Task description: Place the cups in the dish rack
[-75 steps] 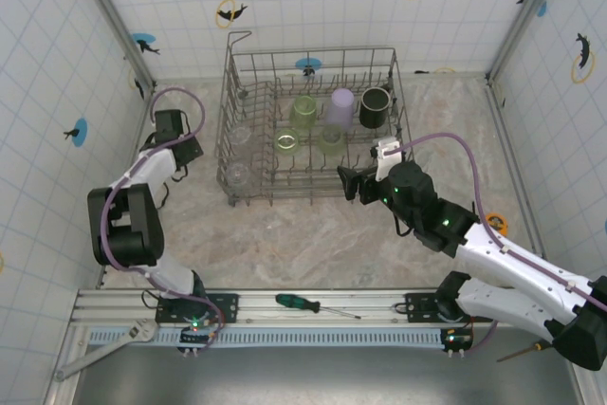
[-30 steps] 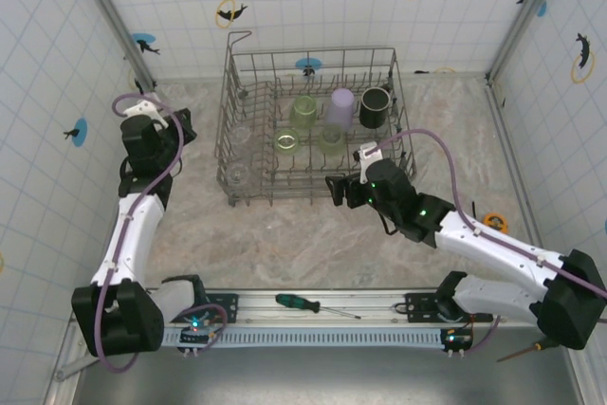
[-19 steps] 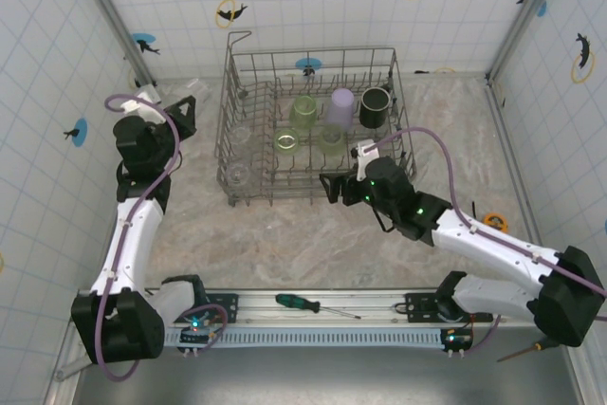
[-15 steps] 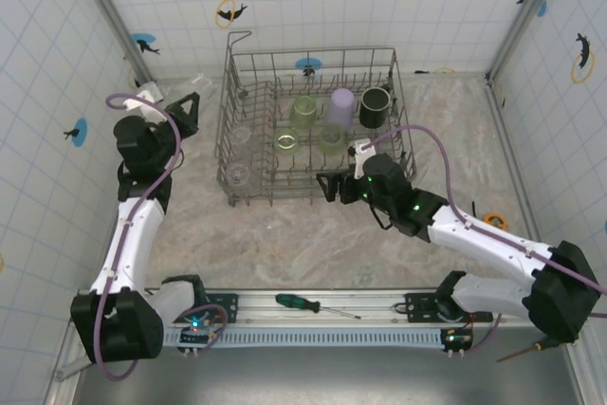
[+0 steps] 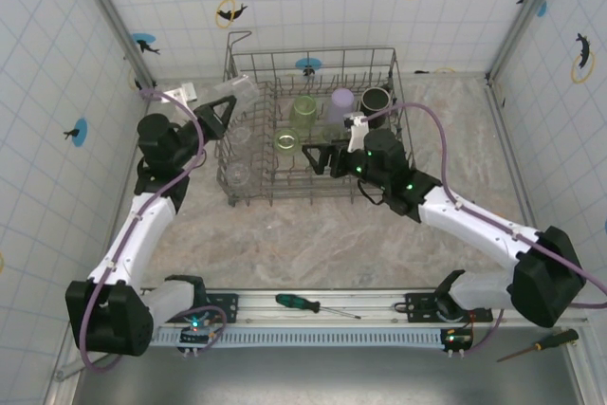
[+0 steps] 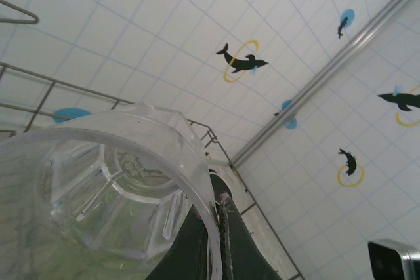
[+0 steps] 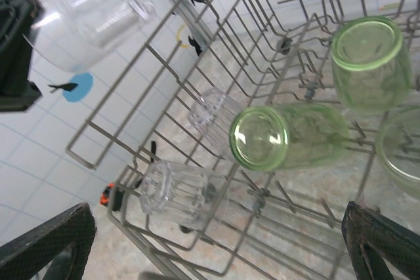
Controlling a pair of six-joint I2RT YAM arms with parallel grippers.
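Holding a clear cup, your left gripper is clamped on it above the dish rack, at its far left corner, not yet inside. Already in the rack: green cups, lilac cup, black mug, clear ones along its left side. Over the rack's middle your right gripper hangs spread wide, empty. Nearly done; this looks like the last cup.

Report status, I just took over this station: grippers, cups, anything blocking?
Left gripper shut on clear cup, at rack left rim. Right gripper open, empty, over rack's front. No obstruction seen near the held cup.
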